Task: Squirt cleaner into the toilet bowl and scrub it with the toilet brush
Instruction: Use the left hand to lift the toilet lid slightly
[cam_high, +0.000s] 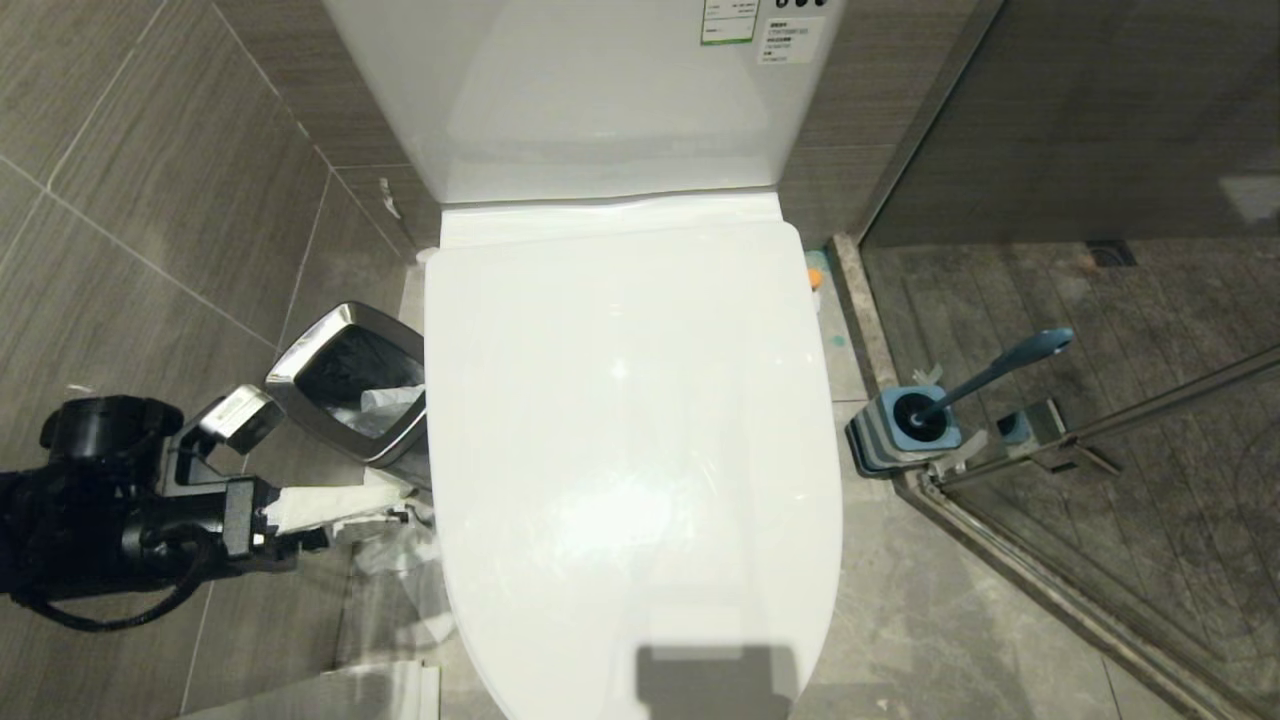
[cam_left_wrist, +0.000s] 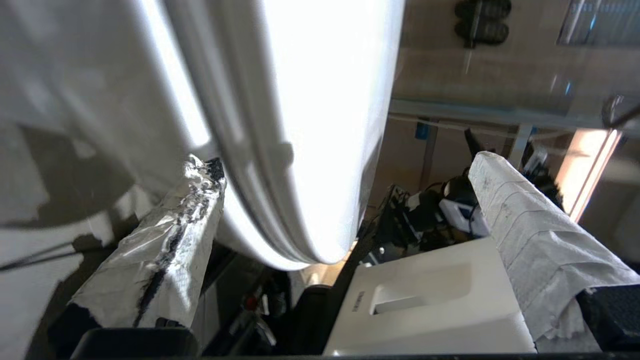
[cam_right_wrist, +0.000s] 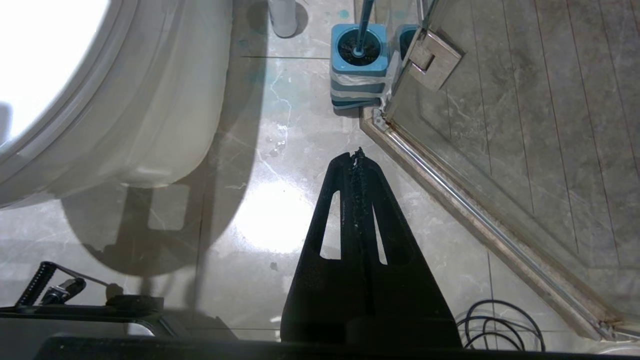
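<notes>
The toilet (cam_high: 630, 420) is white, with its lid (cam_high: 620, 330) down and lying flat over the bowl, so the bowl itself is hidden; the cistern (cam_high: 590, 90) rises at the far end against the wall. To its right, on the floor by the corner of the glass shower screen, stands the toilet brush (cam_high: 1000, 372): a blue handle leaning up and to the right out of a square blue holder (cam_high: 905, 428) with grey bands, apart from the toilet.
</notes>
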